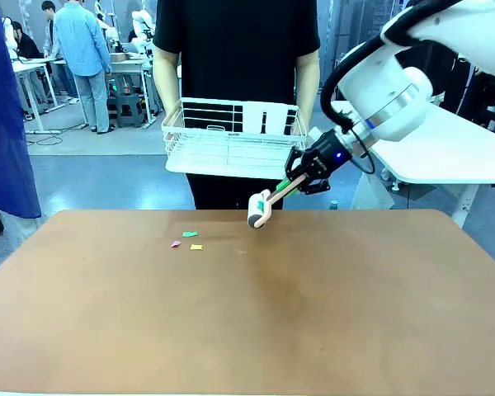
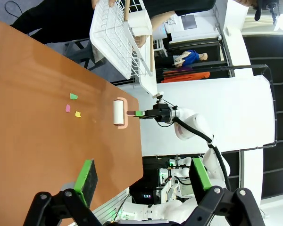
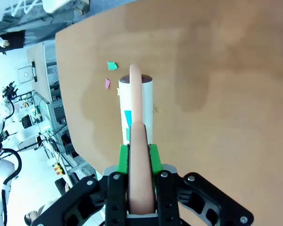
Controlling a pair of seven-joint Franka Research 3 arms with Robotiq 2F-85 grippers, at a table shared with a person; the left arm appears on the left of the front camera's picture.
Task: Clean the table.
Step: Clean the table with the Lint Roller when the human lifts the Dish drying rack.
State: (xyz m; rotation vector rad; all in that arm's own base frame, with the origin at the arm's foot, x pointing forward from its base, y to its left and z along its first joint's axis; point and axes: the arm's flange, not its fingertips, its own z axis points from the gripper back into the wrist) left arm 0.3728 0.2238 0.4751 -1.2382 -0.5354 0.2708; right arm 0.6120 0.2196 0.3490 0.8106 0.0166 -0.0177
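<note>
The reddish-brown table [image 1: 247, 330] carries three small paper scraps near its far edge: green [image 1: 190, 234], pink [image 1: 176, 244] and yellow [image 1: 196, 247]. My right gripper [image 1: 301, 177] is shut on the pale handle of a lint roller [image 1: 259, 208], whose white roll hangs just above the far edge, right of the scraps. The right wrist view looks down the lint roller [image 3: 137, 108] towards the green scrap [image 3: 112, 66] and the pink one [image 3: 107, 84]. My left gripper [image 2: 144, 179] stands open with nothing between its fingers, well back from the scraps [image 2: 73, 96].
A person [image 1: 235, 49] stands at the far side holding a white wire basket [image 1: 231, 136] above the table's edge. A white-topped table [image 1: 454, 157] stands at the back right. The near and middle parts of the brown top are bare.
</note>
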